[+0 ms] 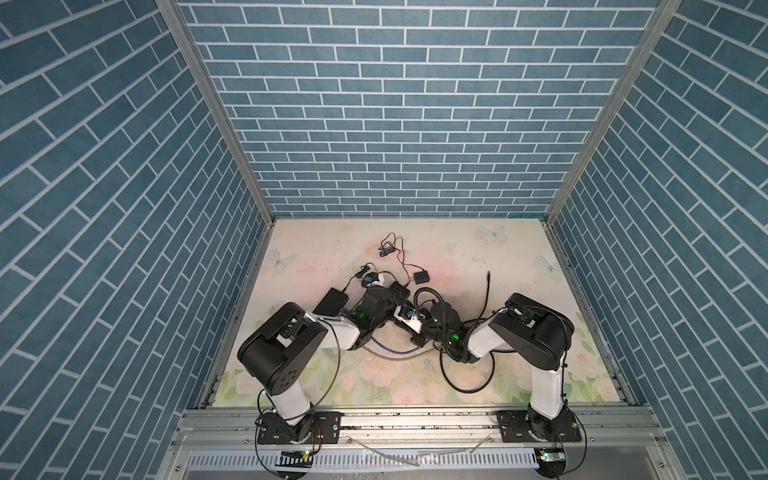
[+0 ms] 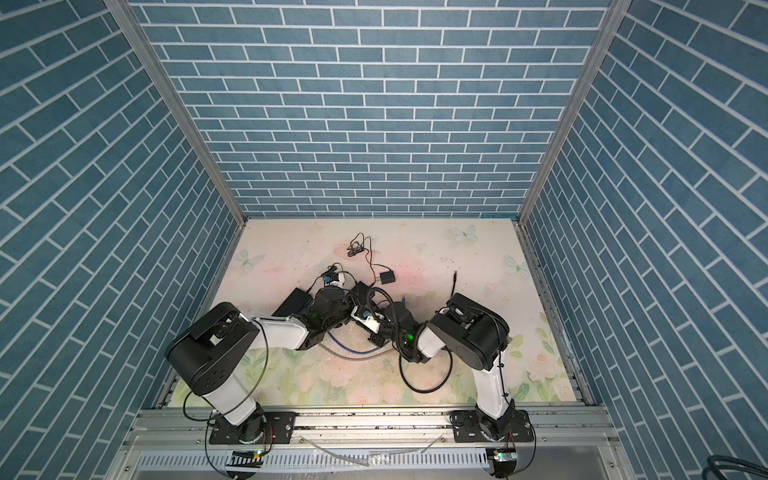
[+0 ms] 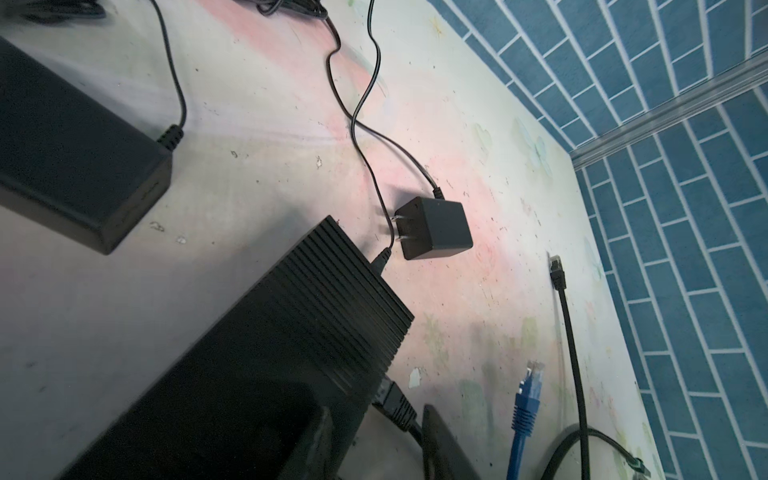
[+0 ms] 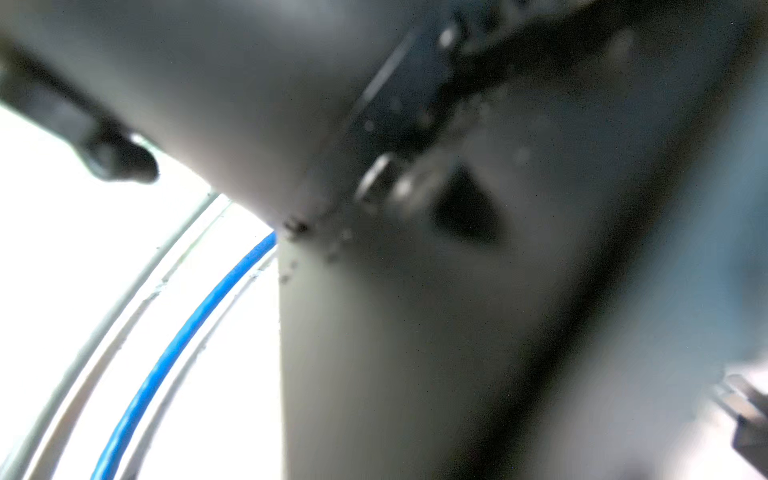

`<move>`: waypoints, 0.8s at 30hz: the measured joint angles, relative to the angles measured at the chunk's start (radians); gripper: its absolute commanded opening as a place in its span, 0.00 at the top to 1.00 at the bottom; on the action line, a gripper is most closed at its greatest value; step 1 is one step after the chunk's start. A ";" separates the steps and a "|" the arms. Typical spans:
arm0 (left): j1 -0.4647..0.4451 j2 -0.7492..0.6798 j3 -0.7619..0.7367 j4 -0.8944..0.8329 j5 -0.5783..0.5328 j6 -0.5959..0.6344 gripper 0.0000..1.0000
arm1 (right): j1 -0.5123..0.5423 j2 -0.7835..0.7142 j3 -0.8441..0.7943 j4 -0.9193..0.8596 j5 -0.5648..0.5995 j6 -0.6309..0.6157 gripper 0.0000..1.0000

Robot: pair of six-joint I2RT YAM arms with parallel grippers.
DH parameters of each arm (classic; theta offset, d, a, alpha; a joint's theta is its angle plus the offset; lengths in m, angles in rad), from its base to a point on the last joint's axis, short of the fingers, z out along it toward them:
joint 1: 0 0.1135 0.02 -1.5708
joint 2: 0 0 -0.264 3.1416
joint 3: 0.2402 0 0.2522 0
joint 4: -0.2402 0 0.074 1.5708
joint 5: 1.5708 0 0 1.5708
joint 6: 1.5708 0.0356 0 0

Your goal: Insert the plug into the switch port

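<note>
While the blue plastic network plug (image 3: 527,392) lay at lower right near the ribbed black switch box (image 3: 291,332), the right tool (image 4: 291,228) was clenched (whether the left tool (image 3: 378,440) gripped anything, I cannot tell).

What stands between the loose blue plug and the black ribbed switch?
In the left wrist view, the blue plug lies on the table apart from the switch. Between them stand one finger of the left hand and a black plug at the switch's end. The ports are hidden.
</note>
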State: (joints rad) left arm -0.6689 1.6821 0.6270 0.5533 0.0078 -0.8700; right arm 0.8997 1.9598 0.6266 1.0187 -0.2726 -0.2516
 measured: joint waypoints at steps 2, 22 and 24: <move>0.008 -0.015 0.015 -0.054 0.011 0.016 0.60 | 0.000 0.000 0.001 0.004 0.002 -0.010 1.00; 0.174 -0.186 0.082 -0.297 0.011 0.177 0.54 | 0.001 0.002 0.000 -0.018 0.003 -0.036 1.00; 0.183 -0.187 0.043 -0.293 0.010 0.182 0.52 | 0.001 0.002 0.000 -0.021 0.000 -0.037 1.00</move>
State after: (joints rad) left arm -0.4854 1.4952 0.6701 0.2604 0.0181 -0.6884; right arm 0.9009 1.9617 0.6270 0.9974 -0.2722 -0.2882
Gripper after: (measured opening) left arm 0.470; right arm 0.129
